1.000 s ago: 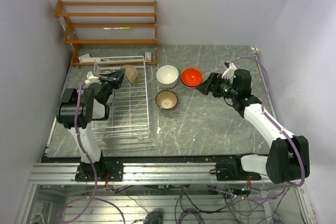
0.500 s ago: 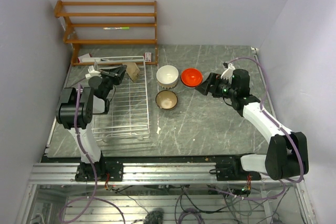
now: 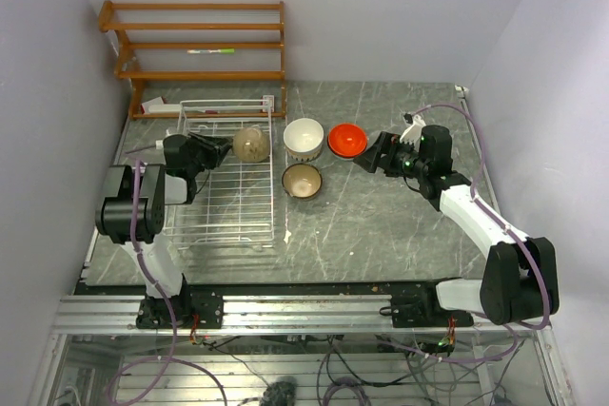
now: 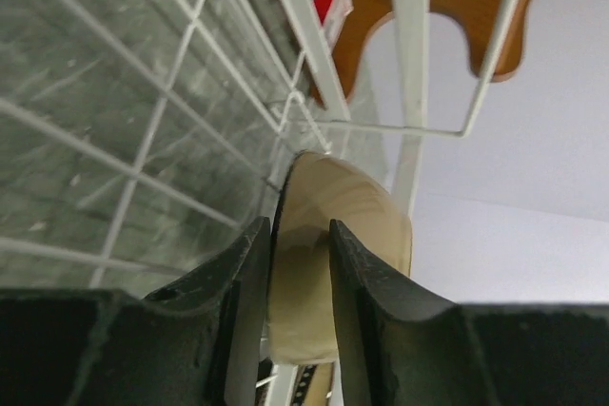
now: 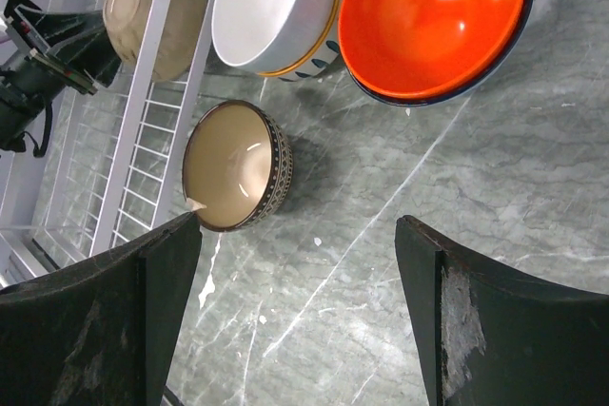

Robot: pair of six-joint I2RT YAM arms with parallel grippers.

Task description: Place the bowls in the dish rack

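Tan bowl (image 4: 328, 254) stands in the dish rack (image 4: 409, 45), rim inside the left gripper (image 4: 300, 231), whether pinched cannot tell.

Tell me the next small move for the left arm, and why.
Probably open the left tool fully before retreating. The tan bowl stands upside down at the far right of the dish rack, and the tool's fingers flank its rim so closely that pulling back now might drag it over.
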